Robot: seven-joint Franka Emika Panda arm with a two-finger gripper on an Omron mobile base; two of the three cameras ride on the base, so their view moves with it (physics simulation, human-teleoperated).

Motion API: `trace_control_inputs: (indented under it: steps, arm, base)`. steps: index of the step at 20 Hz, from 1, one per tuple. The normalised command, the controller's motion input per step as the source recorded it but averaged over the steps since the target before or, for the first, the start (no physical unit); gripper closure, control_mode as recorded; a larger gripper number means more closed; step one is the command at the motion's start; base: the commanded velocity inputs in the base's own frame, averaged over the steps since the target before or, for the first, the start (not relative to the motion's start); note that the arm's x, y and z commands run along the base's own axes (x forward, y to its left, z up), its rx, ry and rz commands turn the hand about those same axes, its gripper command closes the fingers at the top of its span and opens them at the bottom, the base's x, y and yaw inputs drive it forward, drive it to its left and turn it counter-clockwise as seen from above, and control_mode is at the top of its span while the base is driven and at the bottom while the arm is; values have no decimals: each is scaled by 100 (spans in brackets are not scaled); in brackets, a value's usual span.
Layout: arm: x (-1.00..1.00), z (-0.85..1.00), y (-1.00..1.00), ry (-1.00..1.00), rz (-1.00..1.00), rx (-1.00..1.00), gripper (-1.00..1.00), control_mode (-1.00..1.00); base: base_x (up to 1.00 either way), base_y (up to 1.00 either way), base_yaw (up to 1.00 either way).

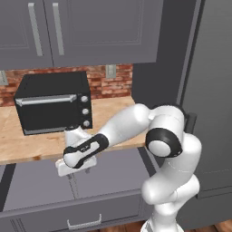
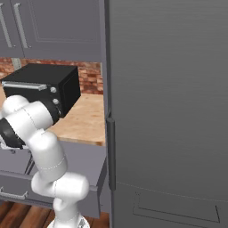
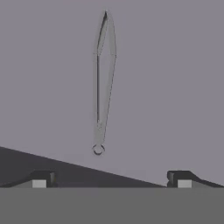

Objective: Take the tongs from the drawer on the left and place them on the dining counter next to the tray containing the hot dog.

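Observation:
The slim grey tongs (image 3: 104,78) lie flat on the floor of the open drawer (image 3: 175,87), their joined ring end towards my hand. My gripper (image 3: 111,179) is open above them, its fingertips (image 3: 41,179) spread wide and apart from the tongs. In the left base view the gripper (image 1: 74,171) points down into the pulled-out drawer (image 1: 108,206), whose silver bow handle (image 1: 84,223) is on the front panel. The dining counter, tray and hot dog are out of view.
A black toaster oven (image 1: 54,102) stands on the wood counter (image 1: 113,115) just above the drawer, under grey wall cabinets (image 1: 90,31). A tall grey cabinet front (image 2: 169,111) rises close on the right. The counter edge lies beyond my hand.

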Motion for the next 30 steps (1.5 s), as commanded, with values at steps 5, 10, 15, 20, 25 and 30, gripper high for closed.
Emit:
trace_control_inputs:
  steps: [5, 10, 15, 20, 25, 30]
  arm:
    - [0, -24, 0, -10, 0, 0, -100, -100]
    - [11, -31, 0, -8, 0, 0, -100, -100]
    - [13, -30, 0, -4, 0, 0, -100, -100]
    - [2, -18, 12, -1, 0, 0, -100, -100]
    - [10, -14, 19, -2, -1, 0, -100, -100]
    - [21, -27, 7, 0, 0, -2, -100, -100]
  base:
    - [0, 0, 0]
    - [0, 0, 0]
    - [0, 0, 0]
    - [0, 0, 0]
    - [0, 0, 0]
    - [0, 0, 0]
